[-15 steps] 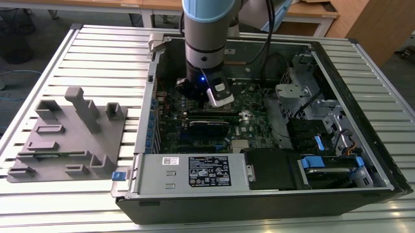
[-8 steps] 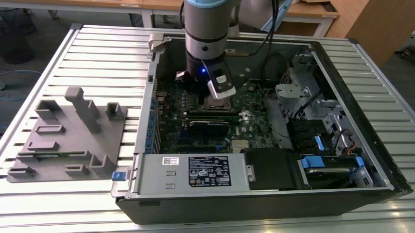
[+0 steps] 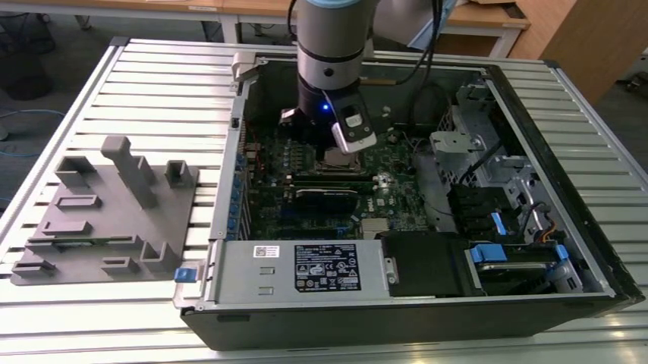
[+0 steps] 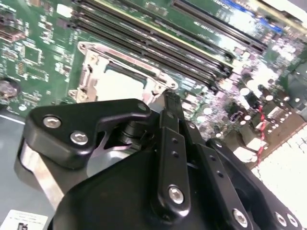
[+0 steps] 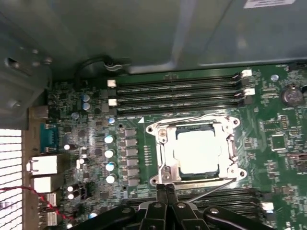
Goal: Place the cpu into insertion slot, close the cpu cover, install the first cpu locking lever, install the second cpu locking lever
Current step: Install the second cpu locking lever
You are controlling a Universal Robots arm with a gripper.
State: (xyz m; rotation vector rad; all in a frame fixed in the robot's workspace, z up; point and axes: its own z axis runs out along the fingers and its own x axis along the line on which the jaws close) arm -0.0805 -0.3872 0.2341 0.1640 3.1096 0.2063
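Black gripper [image 5: 166, 190] fingers are closed together with nothing between them, their tips at the edge of the insertion slot [image 5: 197, 151] in the first wrist view. Inside the slot sits the cpu [image 5: 196, 151], its pale metal top facing up. Over it, the cpu cover [image 5: 165, 146] lies flat as a silver frame. In the exterior view, the arm [image 3: 329, 53] reaches down into the open computer case [image 3: 405, 303], beside a grey fixture [image 3: 106, 208].
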